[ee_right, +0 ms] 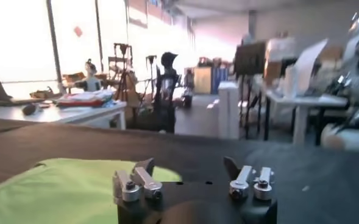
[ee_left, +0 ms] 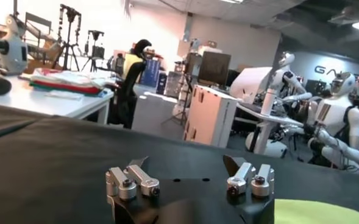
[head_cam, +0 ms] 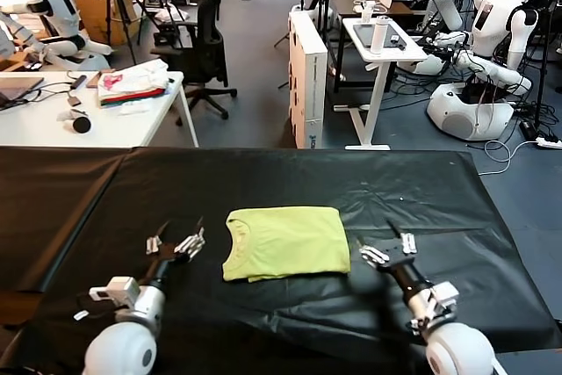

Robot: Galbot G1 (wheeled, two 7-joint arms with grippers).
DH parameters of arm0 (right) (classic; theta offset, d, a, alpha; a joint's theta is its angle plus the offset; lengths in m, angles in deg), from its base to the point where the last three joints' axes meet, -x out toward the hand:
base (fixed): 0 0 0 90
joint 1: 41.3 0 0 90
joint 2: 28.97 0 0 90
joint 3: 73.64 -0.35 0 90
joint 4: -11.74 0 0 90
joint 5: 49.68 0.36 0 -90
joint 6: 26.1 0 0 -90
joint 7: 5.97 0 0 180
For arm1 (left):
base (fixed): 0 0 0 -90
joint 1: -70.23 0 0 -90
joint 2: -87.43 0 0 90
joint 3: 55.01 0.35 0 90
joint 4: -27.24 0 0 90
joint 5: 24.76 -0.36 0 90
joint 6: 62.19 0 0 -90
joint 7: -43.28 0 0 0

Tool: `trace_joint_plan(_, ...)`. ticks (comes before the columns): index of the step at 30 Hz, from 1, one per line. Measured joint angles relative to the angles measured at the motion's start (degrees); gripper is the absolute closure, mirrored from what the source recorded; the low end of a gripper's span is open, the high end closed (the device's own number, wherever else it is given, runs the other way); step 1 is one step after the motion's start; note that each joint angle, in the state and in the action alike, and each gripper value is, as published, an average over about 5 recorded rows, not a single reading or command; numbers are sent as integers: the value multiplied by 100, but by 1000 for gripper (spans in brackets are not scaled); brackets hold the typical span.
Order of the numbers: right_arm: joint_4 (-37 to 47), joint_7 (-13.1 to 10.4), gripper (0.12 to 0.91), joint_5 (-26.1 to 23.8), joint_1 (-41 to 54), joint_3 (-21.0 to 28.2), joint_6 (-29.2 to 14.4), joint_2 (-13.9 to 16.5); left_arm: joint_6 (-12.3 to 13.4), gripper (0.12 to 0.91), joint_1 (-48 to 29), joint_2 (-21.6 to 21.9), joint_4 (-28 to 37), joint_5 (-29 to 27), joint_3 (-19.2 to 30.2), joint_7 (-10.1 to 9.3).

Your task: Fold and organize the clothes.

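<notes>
The right hand (head_cam: 387, 245) is spread wide and holds nothing. It sits just beside the T-shirt (head_cam: 285, 241). The left hand (head_cam: 178, 241) is spread wide too, near the shirt's other side. The yellow-green shirt lies folded into a neat block on the black tabletop (head_cam: 457, 199). The folding looks done, maybe only tidying is left.

The left hand (ee_left: 188, 176) hovers empty over the black table (ee_left: 57, 164), fingers (ee_left: 133, 181) spread wide; a corner of the yellow-green T-shirt (ee_left: 322, 212) lies just beside it on the cloth
</notes>
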Motion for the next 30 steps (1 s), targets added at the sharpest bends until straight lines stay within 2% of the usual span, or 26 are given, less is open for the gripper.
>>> trace_joint_plan(3,-145,-247,120,-277,-377,-303,-246,-62,8,123,168,271,-105,104,-90,-31)
trace_joint_plan(6,-321,-485,118,-467,-772,-627,-315,-144,10,123,390,548,-235,257,-174,-89)
trace_joint_plan(14,-790,-892,118,-745,-1808,-1333,32,-441,9,123,1159,1092,-637,524,-285,-403)
trace_joint_plan(23,-1377,-945,118,-674,-2747,-1537,377,-561,55,123,2108,1355,-1007,805,-503,-672)
trace_joint_plan(30,-1473,-925,118,-621,-2831,-1486,465,-576,-37,123,2530,1288,-1206,896,-720,-818)
